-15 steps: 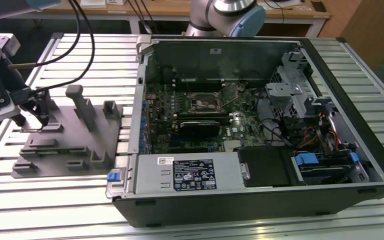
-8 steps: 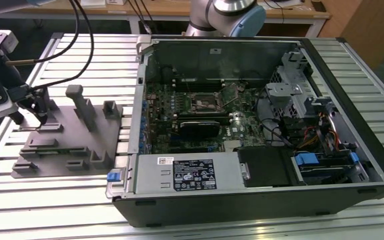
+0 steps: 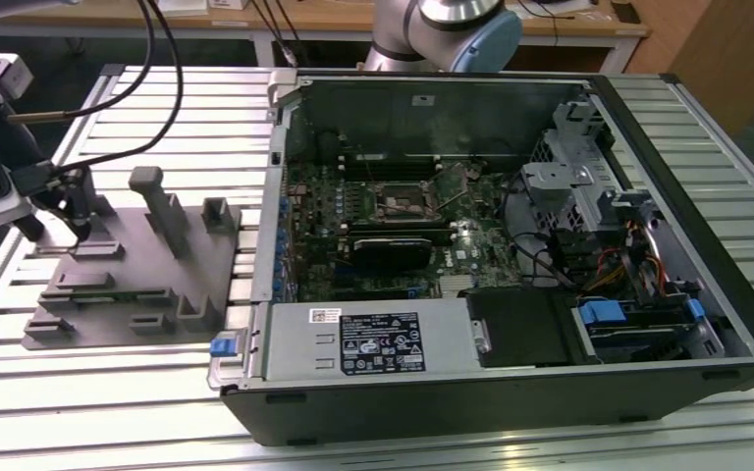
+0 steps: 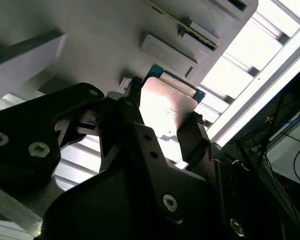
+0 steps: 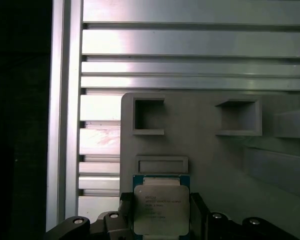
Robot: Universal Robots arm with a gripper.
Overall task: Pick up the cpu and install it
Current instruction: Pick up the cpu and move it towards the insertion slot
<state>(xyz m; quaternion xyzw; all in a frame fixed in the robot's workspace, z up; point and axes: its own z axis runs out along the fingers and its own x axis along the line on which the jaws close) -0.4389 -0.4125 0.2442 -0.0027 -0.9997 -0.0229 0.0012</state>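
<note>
So the tool (image 3: 60, 234) is above the grey tray (image 3: 207, 285) at the exterior view's left, and its two black fingers (image 5: 126, 216) are set wide apart on opposite edges of the cpu (image 5: 161, 210). In both wrist views the cpu is a flat square chip with a brushed silver lid that throws glare and a thin green-blue rim, pinched between the fingers just over a shallow rectangular recess. It's lifted clear of the tray, not touching it. The tray is matte grey plastic with a printed look, with square open pockets, low frames and a few upright posts. It sits on the surface (image 3: 115, 392), which is ribbed aluminium slats, pale and shiny, with dark grooves. Beside the tray is a black computer case (image 3: 482, 412) lying on its side with the panel off. Inside it there's a green board (image 3: 482, 245) with a square metal socket (image 3: 397, 201) and a grey power supply (image 3: 370, 339). A wood-topped desk (image 3: 325, 18) stands behind.
</note>
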